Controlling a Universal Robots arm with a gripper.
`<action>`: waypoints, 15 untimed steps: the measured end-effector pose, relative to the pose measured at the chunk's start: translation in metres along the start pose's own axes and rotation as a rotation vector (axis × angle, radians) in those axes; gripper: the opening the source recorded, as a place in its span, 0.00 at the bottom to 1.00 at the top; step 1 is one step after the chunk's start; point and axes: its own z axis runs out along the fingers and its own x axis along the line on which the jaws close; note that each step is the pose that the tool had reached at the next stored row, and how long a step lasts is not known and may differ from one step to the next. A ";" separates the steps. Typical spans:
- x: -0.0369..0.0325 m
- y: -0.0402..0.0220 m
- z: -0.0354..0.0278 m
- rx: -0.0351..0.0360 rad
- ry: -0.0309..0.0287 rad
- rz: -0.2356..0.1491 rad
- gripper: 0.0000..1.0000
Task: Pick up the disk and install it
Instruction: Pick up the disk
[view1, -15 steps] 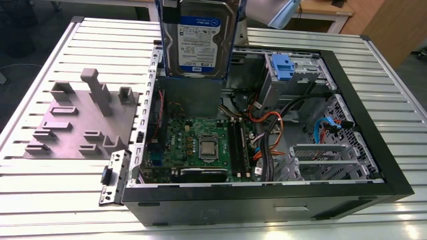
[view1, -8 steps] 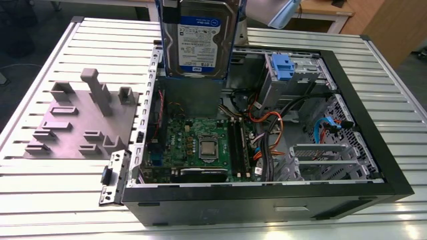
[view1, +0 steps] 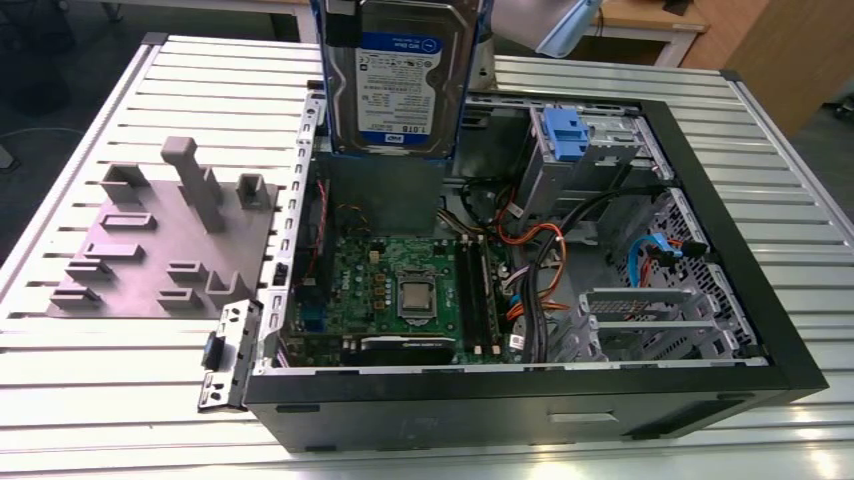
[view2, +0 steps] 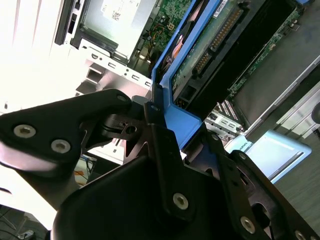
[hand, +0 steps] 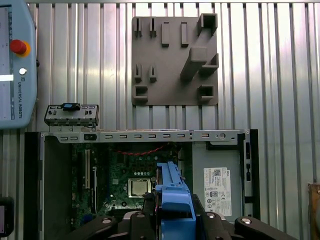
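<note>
The slotted metal table (view1: 747, 130) carries an open computer case (view1: 507, 400) lying on its side, directly beneath the gripper (view2: 180, 131). A grey fixture plate (view1: 147, 250) lies on the table beside the case, off to one side of the gripper and well below it.

The gripper is pinched onto the blue frame at one short end of the disk (view1: 398, 80), as the second wrist view shows. The disk hangs straight down from the jaws with its long axis vertical, and its free short end points into the case. It is clear of everything inside. In the exterior view its labelled face is turned toward the camera.

Below the disk's lower edge lies the motherboard (view1: 400, 290). The fixed blue caddy (view1: 566, 130) sits lower than the gripper and toward the exterior view's right, near the disk but apart from it.
</note>
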 end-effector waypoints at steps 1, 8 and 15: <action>0.0000 0.0000 0.0000 0.0000 0.0000 0.000 0.36; 0.0000 -0.0002 0.0000 0.0000 0.0000 0.000 0.36; -0.0002 -0.0030 -0.0002 -0.0001 0.0002 0.000 0.36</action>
